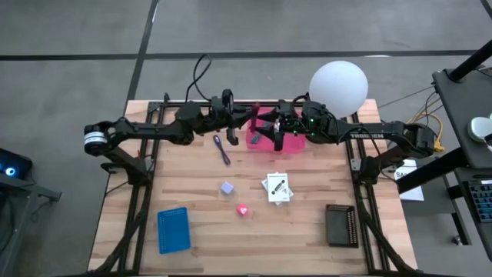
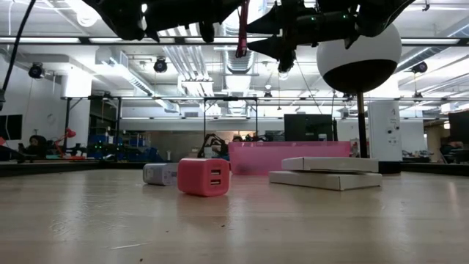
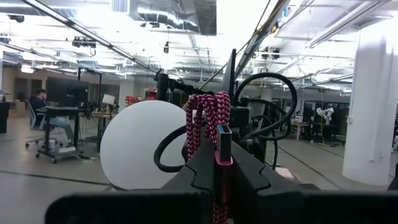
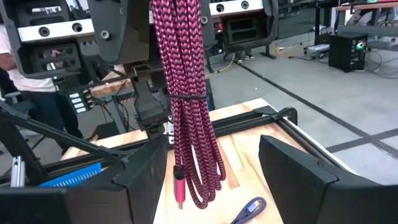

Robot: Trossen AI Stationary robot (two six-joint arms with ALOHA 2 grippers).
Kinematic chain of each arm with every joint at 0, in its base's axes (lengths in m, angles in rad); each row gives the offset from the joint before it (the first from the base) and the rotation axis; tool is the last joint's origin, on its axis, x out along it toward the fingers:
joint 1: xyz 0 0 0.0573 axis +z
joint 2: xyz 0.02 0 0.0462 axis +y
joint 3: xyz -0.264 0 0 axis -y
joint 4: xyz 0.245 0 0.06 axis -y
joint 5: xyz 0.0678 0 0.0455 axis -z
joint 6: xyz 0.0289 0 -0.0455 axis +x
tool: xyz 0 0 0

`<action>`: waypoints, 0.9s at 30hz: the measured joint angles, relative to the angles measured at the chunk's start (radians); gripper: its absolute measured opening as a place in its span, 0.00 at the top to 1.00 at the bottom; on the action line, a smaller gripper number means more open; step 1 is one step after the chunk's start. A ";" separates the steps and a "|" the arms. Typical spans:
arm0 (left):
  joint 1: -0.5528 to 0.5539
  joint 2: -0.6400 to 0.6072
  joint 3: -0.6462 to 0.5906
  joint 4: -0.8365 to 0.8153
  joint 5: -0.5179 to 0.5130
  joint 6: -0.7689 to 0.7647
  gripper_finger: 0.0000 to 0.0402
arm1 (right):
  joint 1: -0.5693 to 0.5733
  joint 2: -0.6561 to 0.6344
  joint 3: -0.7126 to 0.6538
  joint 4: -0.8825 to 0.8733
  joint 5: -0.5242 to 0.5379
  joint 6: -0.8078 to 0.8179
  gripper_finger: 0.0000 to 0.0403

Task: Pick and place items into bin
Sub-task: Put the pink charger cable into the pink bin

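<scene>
Left gripper (image 3: 221, 180) clenches the pink braided cord (image 4: 186, 93); right gripper (image 4: 214, 168) gapes empty. High view shows pink bin (image 1: 296, 144) at 12 o'clock.

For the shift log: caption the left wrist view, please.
Left gripper shut on a bundled pink braided cable, white globe behind.

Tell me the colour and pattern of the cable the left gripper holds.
The braided cable is magenta-pink with dark flecks in a woven weave, bundled in a loop; the right wrist view shows it best.
</scene>
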 joint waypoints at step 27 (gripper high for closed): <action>0.001 0.000 0.012 0.000 -0.003 0.023 0.99 | 0.000 0.038 0.000 0.122 0.000 0.008 0.46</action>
